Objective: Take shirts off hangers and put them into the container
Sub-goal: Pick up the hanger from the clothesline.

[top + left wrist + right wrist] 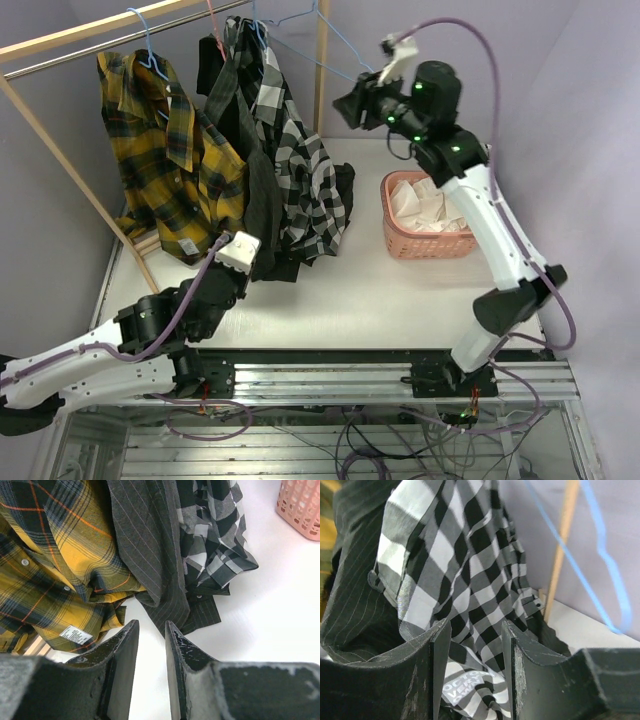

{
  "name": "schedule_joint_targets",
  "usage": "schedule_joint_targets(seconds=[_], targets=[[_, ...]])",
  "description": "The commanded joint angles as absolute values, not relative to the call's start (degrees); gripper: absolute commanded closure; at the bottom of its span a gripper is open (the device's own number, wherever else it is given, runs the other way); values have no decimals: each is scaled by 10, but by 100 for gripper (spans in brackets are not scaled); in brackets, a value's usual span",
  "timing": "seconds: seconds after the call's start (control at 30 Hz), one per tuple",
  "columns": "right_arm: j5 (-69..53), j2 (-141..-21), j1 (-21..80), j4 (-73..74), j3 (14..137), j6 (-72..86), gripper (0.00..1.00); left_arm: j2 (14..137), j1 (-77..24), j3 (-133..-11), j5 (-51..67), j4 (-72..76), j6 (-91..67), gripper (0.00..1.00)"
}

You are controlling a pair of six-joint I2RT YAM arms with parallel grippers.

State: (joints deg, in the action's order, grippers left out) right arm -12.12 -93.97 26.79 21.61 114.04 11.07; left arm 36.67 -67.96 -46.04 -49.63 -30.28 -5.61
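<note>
right gripper (474, 626) is standing part open, holding nothing. black-and-white checked shirt (455, 555) is hanging just ahead of its fingertips, with a bare blue hanger (606, 555) to its right. left gripper (151, 625) is gaping too, empty, below the pinstriped shirt (150, 545). you should be pinching near the collar, then carrying it to the container (430, 246).

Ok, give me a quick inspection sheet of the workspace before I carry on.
Surface: white table, no spills seen.
Job's things: yellow plaid shirt, pinstriped shirt and checked shirt hang on the wooden rack; white shirt in pink basket; one blue hanger bare.
Clutter: nothing seen.
Grippers: left gripper open, by shirt hems; right gripper open, facing checked shirt.
Cables: purple cables on both arms; loose wires under table front.
Surroundings: plain wall behind the rack.
</note>
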Motion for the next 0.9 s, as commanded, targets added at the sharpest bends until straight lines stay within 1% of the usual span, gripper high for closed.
schedule_joint_targets(seconds=[0.0, 0.2, 0.3, 0.47, 0.63, 0.87], targets=[[-95, -999, 321, 241, 1204, 54, 54, 367, -676, -465, -511, -300, -59, 61], [-58, -1077, 368, 272, 1321, 11, 51, 386, -676, -470, -514, -303, -57, 62], [-42, -1103, 382, 282, 1354, 0, 51, 390, -676, -470, -514, -304, -58, 61], [-15, -1097, 393, 257, 1335, -11, 50, 390, -675, -468, -517, -301, -55, 62], [-19, -1092, 399, 251, 1334, -3, 49, 391, -675, -464, -514, -293, -49, 62], [-18, -1122, 402, 259, 1339, 0, 50, 394, -675, -466, -512, -295, -49, 62]])
